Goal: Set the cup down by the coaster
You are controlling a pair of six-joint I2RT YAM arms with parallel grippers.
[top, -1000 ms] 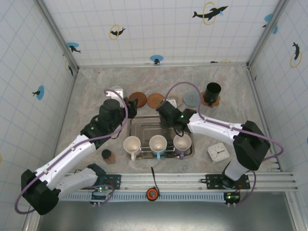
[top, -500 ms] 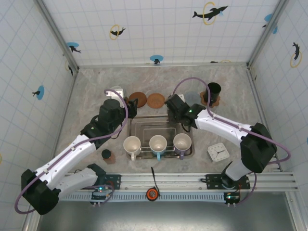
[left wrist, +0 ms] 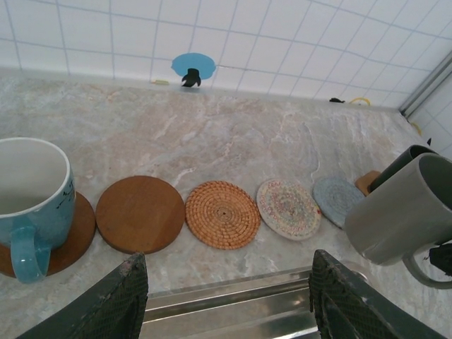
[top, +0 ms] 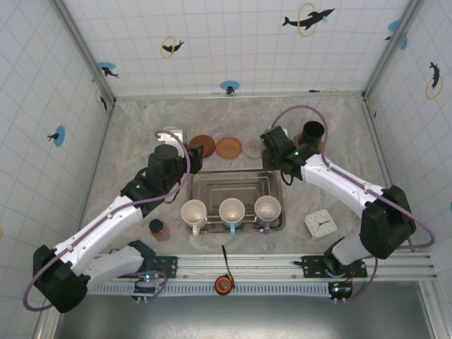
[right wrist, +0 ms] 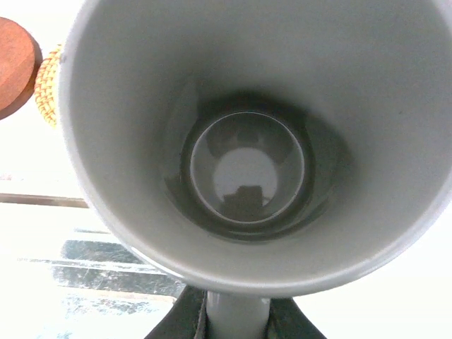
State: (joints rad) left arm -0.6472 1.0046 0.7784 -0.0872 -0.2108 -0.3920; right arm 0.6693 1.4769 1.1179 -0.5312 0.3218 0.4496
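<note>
Over the last second our right claw (right wrist: 236, 319) has swung off the tray (top: 233, 185) toward the far right. We judge the carry nearly done, with only the lowering left. The claw is clamped on the handle of the grey cup (left wrist: 399, 212), which juts out tilted just ahead of its fingers and looks clear of the table. The blue-grey coaster (left wrist: 337, 200) lies just below and beside the cup. Our left claw (left wrist: 229, 300) stands apart and empty above the tray's far rim.

Left wrist view crops the grey cup (left wrist: 399, 212) at right, the blue mug (left wrist: 32, 187) at left
</note>
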